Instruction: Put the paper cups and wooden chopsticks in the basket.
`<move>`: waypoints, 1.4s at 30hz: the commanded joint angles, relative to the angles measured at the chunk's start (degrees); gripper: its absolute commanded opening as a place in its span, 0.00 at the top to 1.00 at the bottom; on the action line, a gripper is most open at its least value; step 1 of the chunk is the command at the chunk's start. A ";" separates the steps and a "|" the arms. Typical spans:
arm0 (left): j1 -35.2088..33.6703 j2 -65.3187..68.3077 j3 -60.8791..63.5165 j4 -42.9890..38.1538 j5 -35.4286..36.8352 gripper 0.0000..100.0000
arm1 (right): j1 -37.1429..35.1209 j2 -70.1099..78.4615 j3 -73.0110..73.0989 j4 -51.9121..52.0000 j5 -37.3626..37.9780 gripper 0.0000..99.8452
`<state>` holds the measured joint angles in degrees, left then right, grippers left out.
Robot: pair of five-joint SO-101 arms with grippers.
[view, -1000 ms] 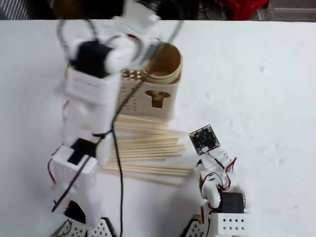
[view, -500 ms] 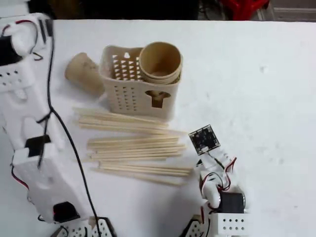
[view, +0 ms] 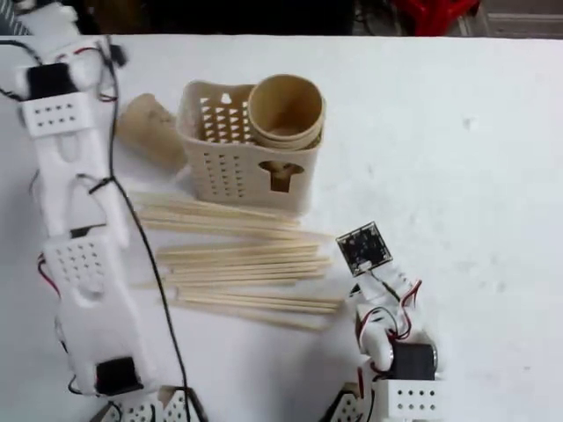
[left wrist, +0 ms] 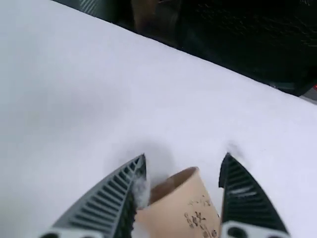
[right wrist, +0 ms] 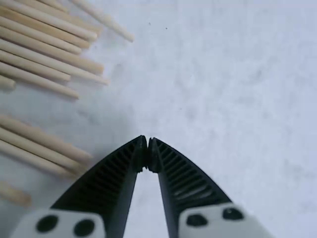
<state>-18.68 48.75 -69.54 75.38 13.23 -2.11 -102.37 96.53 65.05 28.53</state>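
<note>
**Left end effector (left wrist: 184,159) spread around a fallen cup (left wrist: 183,208)**

Left end effector fingers stand wide apart, one on each side of the cup (view: 149,130). I cannot tell whether they touch it. The cup lies on its side on the bench (view: 457,176), just beside the basket (view: 230,171). Right end effector (right wrist: 147,147) is pressed together with nothing in it, low over bare bench near the chopsticks (right wrist: 44,59). Those chopsticks (view: 246,264) lie scattered between the basket and the arm bases. Stacked cups (view: 286,110) stand upright in one end of the basket.
</note>
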 commanded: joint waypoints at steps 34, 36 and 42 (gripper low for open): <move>-1.36 10.95 -0.44 26.37 -5.98 0.85 | 0.04 -0.75 0.35 0.57 0.44 0.98; -3.91 10.07 -0.44 26.64 -7.65 0.85 | 0.04 -0.75 0.35 0.48 0.44 0.98; -10.68 6.11 -0.44 26.64 -11.16 0.92 | 0.04 -0.75 0.35 0.48 0.44 0.98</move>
<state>-25.19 60.79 -69.27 101.32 4.70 -2.11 -102.37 96.53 65.05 28.53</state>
